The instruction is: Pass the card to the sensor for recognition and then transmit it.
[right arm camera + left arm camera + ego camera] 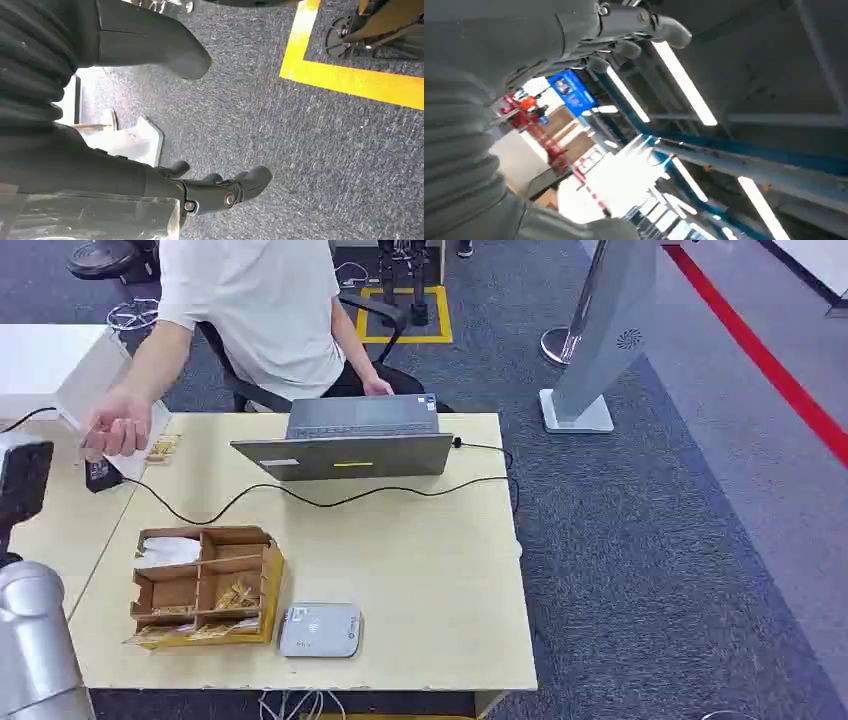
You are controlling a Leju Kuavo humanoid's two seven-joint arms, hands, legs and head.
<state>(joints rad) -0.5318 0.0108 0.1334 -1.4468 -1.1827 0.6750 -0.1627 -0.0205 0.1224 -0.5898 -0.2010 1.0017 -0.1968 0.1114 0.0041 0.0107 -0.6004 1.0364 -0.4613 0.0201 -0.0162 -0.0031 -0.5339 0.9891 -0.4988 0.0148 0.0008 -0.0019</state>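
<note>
Card reader (320, 630) waits near the table's (440, 580) front edge, within reach; both hands, left (634, 35) and right (220, 192), hold nothing, fingers loosely apart

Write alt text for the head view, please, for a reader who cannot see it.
A card reader lies at the near edge of a table, beside a compartmented box. Behind them a laptop stands open, and a seated person's hand hovers over the far left corner.

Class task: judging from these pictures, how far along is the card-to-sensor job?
Done: nothing visible; the grey sensor pad lies bare on the table. In hand: nothing; the left hand and right hand hold no card. Left: fetch, scan and pass it on.
</note>
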